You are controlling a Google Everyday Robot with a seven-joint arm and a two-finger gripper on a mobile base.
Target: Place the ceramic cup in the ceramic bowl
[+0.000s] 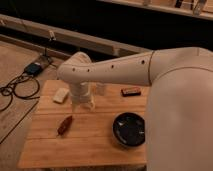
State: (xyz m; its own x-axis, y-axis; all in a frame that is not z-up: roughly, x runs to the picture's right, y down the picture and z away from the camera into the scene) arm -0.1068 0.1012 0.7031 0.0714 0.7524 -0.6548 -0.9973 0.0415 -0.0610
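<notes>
The black glossy ceramic bowl [129,129] sits on the wooden table [95,145] at the front right. My gripper [83,101] hangs from the white arm and is well above the table at the back left, well left of the bowl. A pale shape at the gripper's lower end may be the ceramic cup, but I cannot tell it apart from the gripper. The cup shows nowhere else with certainty.
A small pale block [61,95] lies left of the gripper. A reddish-brown object [65,125] lies in front of it. A flat dark rectangular object [131,91] lies at the back. A clear bottle [100,89] stands behind the gripper. Cables [20,90] lie on the floor at left.
</notes>
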